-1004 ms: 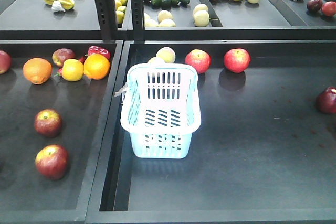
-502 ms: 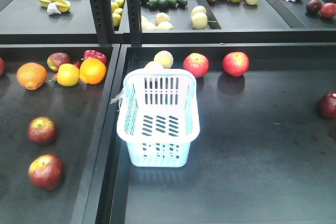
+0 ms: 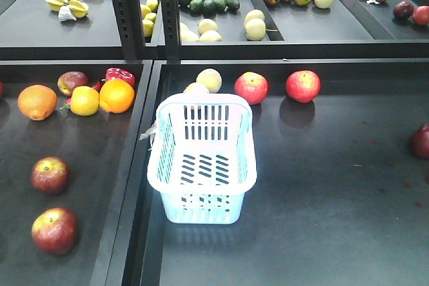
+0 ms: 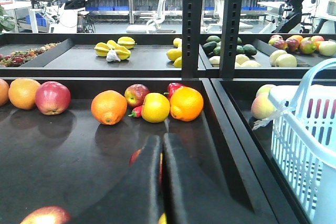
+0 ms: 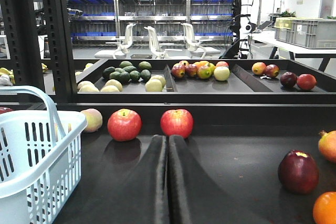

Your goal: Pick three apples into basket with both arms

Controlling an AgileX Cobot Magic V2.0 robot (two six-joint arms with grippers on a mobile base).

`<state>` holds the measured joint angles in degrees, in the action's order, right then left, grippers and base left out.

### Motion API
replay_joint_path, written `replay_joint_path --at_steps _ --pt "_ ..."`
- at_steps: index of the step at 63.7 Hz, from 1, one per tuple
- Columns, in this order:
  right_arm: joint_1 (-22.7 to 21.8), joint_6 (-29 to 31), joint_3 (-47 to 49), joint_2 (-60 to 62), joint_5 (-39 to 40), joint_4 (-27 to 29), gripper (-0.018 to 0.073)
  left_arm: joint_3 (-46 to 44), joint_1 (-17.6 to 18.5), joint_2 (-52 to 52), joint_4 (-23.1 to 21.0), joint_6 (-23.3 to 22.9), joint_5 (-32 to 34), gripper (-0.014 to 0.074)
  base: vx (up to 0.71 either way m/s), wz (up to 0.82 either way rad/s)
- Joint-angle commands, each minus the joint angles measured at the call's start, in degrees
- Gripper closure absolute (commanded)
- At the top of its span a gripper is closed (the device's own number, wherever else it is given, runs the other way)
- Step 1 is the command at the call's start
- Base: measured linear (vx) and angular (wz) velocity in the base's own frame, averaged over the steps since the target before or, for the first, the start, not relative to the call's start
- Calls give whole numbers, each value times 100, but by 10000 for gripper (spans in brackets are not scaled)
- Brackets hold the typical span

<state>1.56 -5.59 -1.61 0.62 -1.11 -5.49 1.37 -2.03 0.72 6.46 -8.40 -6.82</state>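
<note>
Black trays bearing fruit and a basket

The near right tray [image 3: 322,219] carries the basket [image 3: 201,159], with two red apples [image 3: 251,88] and pale fruits [image 3: 210,80] along its far edge. The near left tray [image 3: 94,159] holds two darker apples [image 3: 49,174], two oranges [image 3: 116,96] and a yellow fruit [image 3: 84,100]

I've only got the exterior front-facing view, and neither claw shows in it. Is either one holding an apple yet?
Observer: No. The left wrist view shows the left claw shut on nothing, over the left tray.
Operator: And the right one?
Observer: The right claw is also shut and empty, aimed near a red apple by the back wall.
Operator: Anything beyond the dark apple at my right edge?
Observer: Yes. The right wrist view shows an orange lying close to it.
</note>
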Motion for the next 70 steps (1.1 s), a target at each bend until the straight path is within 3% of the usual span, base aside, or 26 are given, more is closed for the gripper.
replay_joint_path --at_steps 1,70 --pt "-28 9 -85 62 399 -32 563 136 9 24 4 -7 418 603 4 1" --pt "-28 9 -85 62 393 -32 563 136 9 24 4 -7 418 603 2 0"
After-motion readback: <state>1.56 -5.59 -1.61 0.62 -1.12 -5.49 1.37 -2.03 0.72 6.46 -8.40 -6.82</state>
